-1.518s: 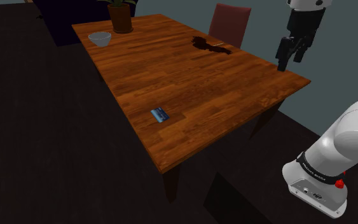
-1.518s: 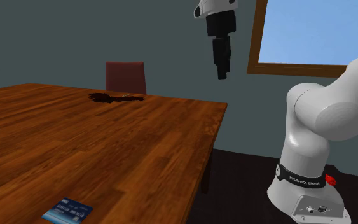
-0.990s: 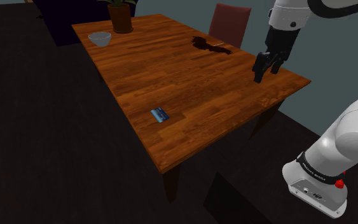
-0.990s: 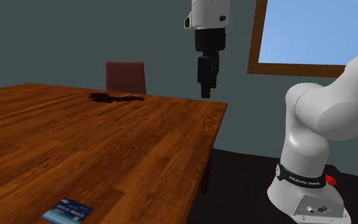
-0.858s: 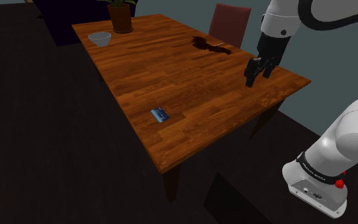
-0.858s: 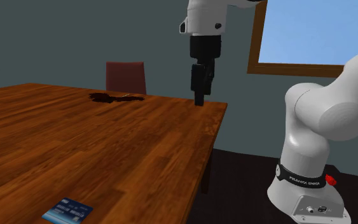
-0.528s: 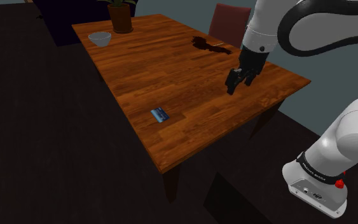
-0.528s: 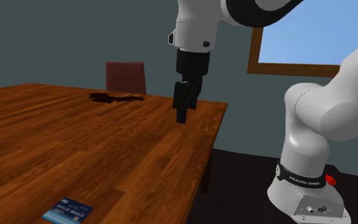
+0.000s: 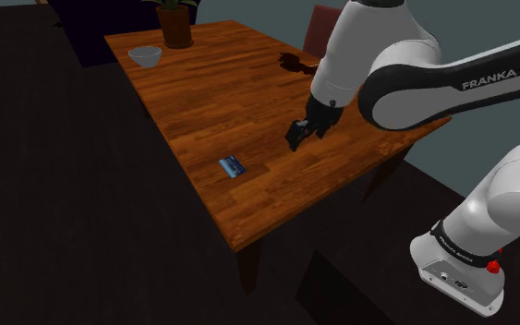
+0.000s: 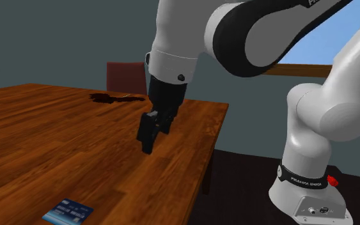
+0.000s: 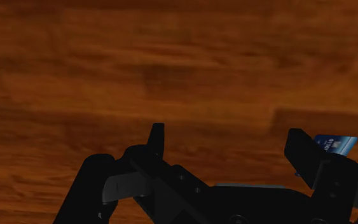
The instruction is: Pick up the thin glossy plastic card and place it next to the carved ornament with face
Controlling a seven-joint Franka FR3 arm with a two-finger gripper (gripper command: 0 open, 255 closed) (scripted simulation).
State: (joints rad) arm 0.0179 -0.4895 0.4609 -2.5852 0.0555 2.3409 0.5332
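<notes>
A small blue glossy card lies flat on the wooden table near its front edge; it is also at the second exterior view's lower left as the card. My black gripper hangs low over the table, to the card's right in the shoulder view and apart from it. In the wrist view the gripper is open with bare wood between the fingers, and the card peeks out past one finger. The dark carved ornament lies near the table's far edge, partly behind the arm, and shows as the ornament.
A pale bowl and a potted plant stand at the table's far left corner. A reddish chair is behind the table. The robot's base stands at the lower right, off the table.
The arm has swung down and to the shoulder view's left, from beyond the table's right corner to low over the table, closer to the card. The card has not moved.
</notes>
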